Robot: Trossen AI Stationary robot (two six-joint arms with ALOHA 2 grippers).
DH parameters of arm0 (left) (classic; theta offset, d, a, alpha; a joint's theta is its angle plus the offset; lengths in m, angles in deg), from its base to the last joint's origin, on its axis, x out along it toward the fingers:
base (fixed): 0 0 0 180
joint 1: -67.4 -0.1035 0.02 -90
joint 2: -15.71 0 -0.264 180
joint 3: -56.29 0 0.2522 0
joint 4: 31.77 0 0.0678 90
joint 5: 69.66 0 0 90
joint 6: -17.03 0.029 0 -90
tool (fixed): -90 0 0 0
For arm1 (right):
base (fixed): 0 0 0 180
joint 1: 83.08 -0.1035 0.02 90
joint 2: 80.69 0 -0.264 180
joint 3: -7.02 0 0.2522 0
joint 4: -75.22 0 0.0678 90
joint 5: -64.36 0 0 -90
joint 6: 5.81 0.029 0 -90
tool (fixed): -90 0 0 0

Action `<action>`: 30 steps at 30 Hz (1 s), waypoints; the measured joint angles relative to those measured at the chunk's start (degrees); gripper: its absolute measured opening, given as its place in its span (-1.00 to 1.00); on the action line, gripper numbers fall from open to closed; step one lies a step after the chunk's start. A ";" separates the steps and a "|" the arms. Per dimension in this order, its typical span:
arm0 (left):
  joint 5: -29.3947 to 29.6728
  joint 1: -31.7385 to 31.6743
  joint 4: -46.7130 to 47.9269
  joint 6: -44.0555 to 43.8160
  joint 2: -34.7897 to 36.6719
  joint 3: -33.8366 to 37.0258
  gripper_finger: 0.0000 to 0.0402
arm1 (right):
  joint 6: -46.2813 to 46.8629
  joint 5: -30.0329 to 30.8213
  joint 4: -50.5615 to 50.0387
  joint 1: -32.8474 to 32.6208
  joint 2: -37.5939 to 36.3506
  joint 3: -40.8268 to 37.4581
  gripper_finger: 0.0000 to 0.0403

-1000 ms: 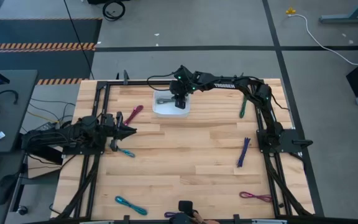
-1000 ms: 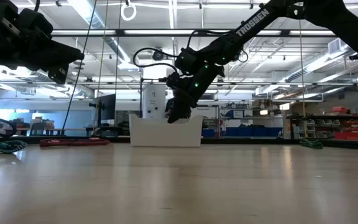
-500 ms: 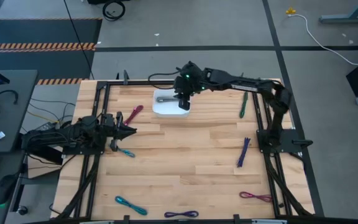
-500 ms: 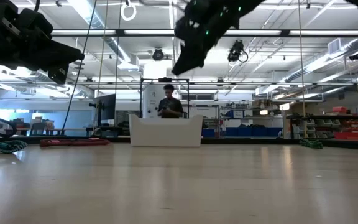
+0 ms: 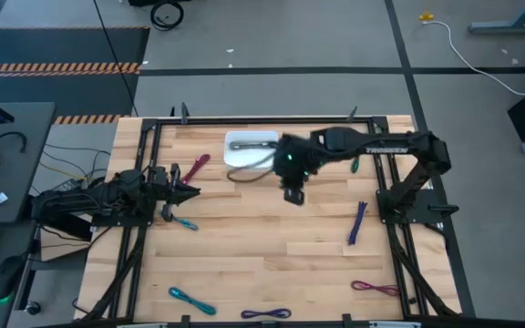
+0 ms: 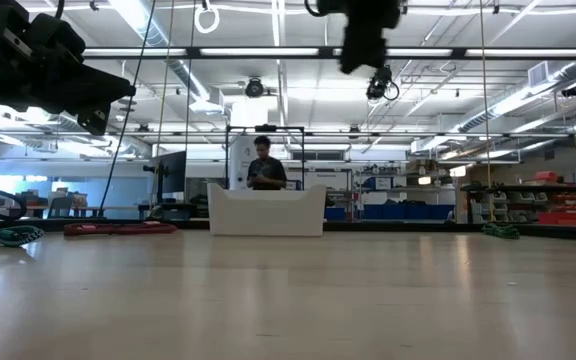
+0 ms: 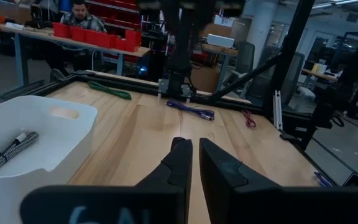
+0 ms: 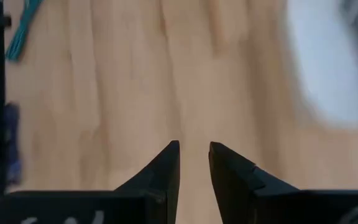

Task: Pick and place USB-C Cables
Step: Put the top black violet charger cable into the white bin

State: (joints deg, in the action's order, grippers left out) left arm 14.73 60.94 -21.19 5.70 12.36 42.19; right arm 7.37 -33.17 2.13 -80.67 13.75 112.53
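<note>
The white bin stands near the table's far edge and holds a grey cable. Loose cables lie on the wood: magenta, teal, teal, purple, magenta, purple and green. My right gripper hangs high over the table's middle, just near of the bin, with its fingers a narrow gap apart and nothing between them. My left gripper waits shut at the table's left side, above the wood.
A black metal frame runs along the table's edges, with the arm bases at its left and right sides. Bare wood lies open across the table's middle. In the low view a person stands in the room behind the bin.
My right gripper has risen out of the white bin and swung toward the table's near edge and a little to the right, ending high over the middle. The grey cable has stayed in the bin. The left arm has kept still.
</note>
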 joint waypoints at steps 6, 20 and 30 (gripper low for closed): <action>0.02 0.02 -0.01 0.00 -0.02 -0.01 -0.82 | 20.62 -3.75 -2.72 -6.30 -3.56 -12.22 -0.55; 0.01 0.02 -0.01 -0.01 0.00 -0.02 -0.82 | 72.03 -1.98 0.76 -16.62 -14.68 -41.04 -0.12; 0.00 0.00 0.00 0.02 -0.01 -0.02 -0.84 | 93.96 1.56 8.16 -22.39 -18.31 -53.38 0.16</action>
State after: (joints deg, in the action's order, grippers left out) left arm 14.73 60.94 -21.19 5.72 12.35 42.17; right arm 101.33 -31.61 10.29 -103.06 -4.55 59.15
